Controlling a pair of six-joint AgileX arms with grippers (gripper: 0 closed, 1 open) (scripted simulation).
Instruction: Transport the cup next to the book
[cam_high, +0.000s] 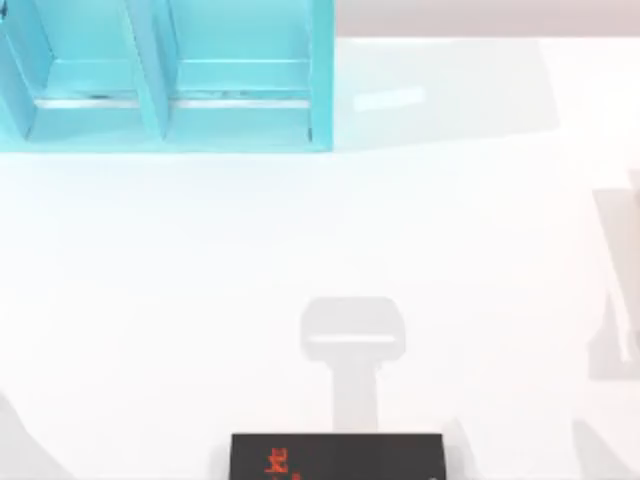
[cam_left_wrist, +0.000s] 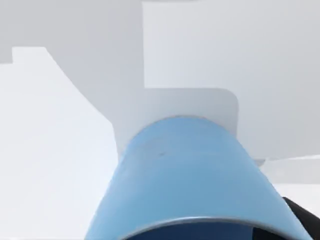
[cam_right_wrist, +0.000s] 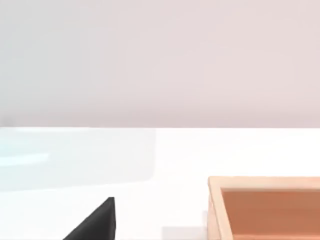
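The light-blue cup sits very close in the left wrist view, its rim toward the camera, held off the white table with its shadow on the surface behind it. A dark finger of my left gripper shows at the cup's side, and the gripper is shut on the cup. The black book with red lettering lies flat at the table's front edge, near the middle. One black finger of my right gripper also appears in the right wrist view. A grey shadow falls on the table just behind the book.
A large turquoise shelf unit stands at the back left of the table. A shallow wooden box lies on the table in the right wrist view, apart from my right gripper's finger. White table surface stretches between shelf and book.
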